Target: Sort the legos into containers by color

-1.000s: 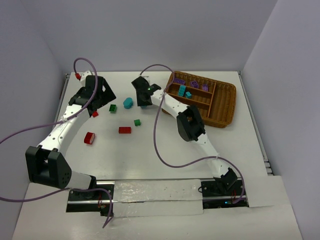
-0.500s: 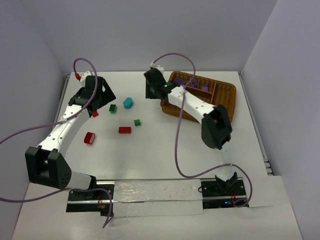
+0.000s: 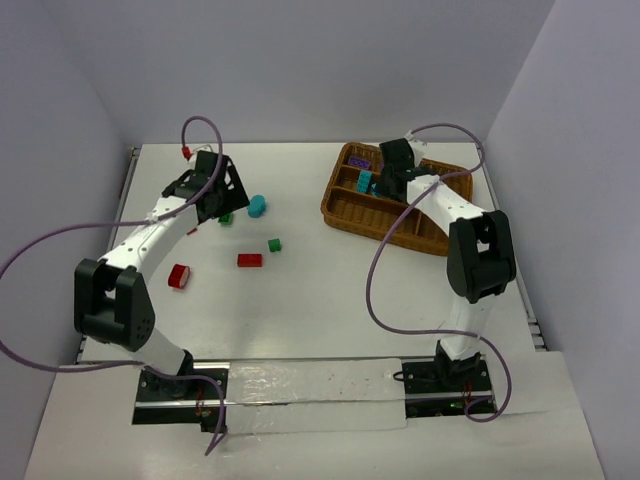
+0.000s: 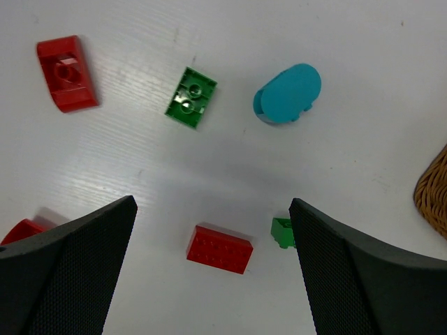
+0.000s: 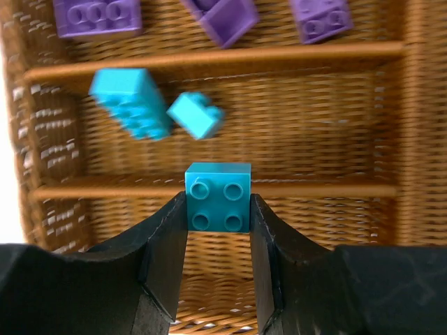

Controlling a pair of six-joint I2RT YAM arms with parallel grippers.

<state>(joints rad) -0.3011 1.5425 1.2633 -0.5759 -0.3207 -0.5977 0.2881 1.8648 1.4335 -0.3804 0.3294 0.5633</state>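
My right gripper (image 5: 218, 209) is shut on a square teal lego (image 5: 218, 197) and hangs over the wicker tray (image 3: 440, 245). Below it runs the slot holding two teal legos (image 5: 131, 103). Purple legos (image 5: 98, 15) lie in the slot beyond. In the top view the right gripper (image 3: 392, 178) sits above the tray's left half. My left gripper (image 4: 211, 202) is open above the table, holding nothing. Under it lie a flat red lego (image 4: 219, 249), a small green lego (image 4: 282, 232), a green lego (image 4: 191, 97) and a rounded teal lego (image 4: 288, 94).
A red sloped lego (image 4: 67, 72) lies left of the green one, and another red lego (image 3: 179, 276) sits nearer the front left. The tray's edge (image 4: 434, 195) shows at the right of the left wrist view. Purple cables loop over both arms.
The right arm has swung from beside the rounded teal lego at mid-table over to the tray, still shut. The left gripper has shifted right, toward the green and teal legos, still open.
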